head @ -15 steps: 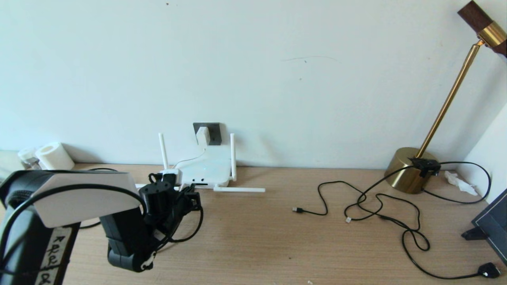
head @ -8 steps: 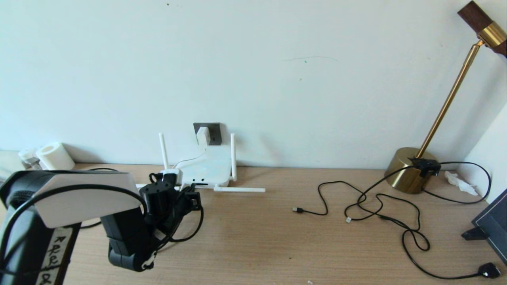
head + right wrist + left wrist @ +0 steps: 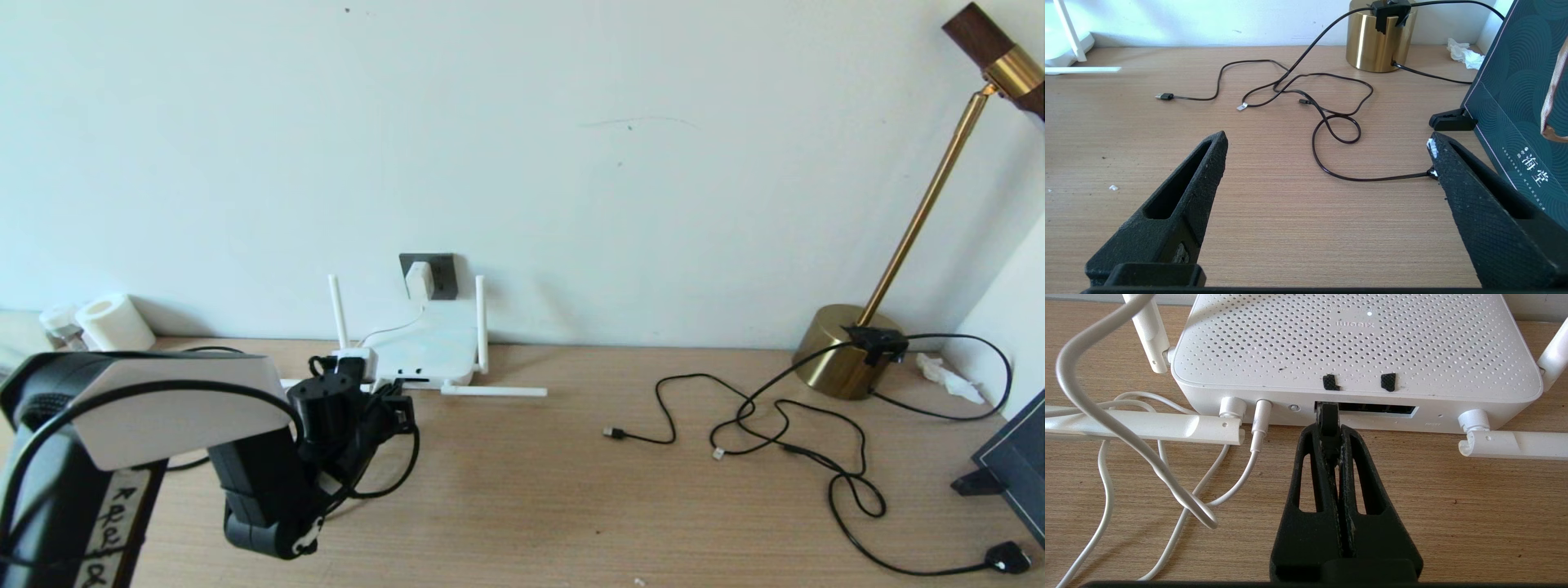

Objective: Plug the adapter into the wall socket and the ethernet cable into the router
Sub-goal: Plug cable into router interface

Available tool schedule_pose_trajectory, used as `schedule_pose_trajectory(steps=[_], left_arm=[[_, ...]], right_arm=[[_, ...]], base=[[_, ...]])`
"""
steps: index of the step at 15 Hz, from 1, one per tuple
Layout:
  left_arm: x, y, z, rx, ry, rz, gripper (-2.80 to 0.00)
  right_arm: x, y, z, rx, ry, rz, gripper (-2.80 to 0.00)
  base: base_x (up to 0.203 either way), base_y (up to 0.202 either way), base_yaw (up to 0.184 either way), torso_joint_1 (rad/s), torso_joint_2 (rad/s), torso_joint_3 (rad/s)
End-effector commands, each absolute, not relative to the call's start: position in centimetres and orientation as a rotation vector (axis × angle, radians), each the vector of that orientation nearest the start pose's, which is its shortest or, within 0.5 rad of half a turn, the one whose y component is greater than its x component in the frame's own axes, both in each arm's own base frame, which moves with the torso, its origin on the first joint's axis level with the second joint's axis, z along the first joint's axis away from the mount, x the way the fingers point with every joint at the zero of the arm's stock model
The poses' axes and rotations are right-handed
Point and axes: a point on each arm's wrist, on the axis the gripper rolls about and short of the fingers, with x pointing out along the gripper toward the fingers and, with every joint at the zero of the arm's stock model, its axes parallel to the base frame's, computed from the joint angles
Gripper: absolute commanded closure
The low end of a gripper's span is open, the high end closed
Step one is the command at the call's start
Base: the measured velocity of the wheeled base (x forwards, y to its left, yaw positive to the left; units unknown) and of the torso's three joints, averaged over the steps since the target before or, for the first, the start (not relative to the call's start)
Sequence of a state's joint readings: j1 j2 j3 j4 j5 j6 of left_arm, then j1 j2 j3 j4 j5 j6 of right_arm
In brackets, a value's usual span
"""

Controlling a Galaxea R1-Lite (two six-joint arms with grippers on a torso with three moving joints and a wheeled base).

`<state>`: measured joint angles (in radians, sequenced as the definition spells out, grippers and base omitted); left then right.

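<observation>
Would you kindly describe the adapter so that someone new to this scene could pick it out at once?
Start at the white wall behind the wooden desk and find the dark grey wall socket just above the router. The adapter is the small white rounded cube seated in that socket, a thin white cord trailing down to the router. Unlike the black plug lying at the desk's right, it is white and wall-mounted.

One router [image 3: 424, 353] with four antennas, one wall socket [image 3: 438, 274], one adapter [image 3: 419, 280], one lamp [image 3: 849, 353], one paper roll [image 3: 113, 322]
</observation>
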<state>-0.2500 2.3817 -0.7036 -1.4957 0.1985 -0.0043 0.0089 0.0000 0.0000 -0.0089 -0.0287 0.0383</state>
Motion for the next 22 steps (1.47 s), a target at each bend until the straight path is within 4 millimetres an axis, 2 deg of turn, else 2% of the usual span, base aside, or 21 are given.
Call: schedule_pose_trajectory(steps=[1,22], left_arm=[[36.45,-8.85,0.71,0.034,0.168,-0.05,0.0],[36.1,-8.87,0.33,0.039,0.187,-0.052,0.0]], right_arm=[[-2.27,-0.09,7.65,0.038,-0.008,-0.02,-2.8],[-2.27,-0.09,7.65,0.038,-0.008,-0.02,-2.8]], base=[[0.0,0.0,0.0,0.0,0.0,0.0],[0.0,0.0,0.0,0.0,0.0,0.0]])
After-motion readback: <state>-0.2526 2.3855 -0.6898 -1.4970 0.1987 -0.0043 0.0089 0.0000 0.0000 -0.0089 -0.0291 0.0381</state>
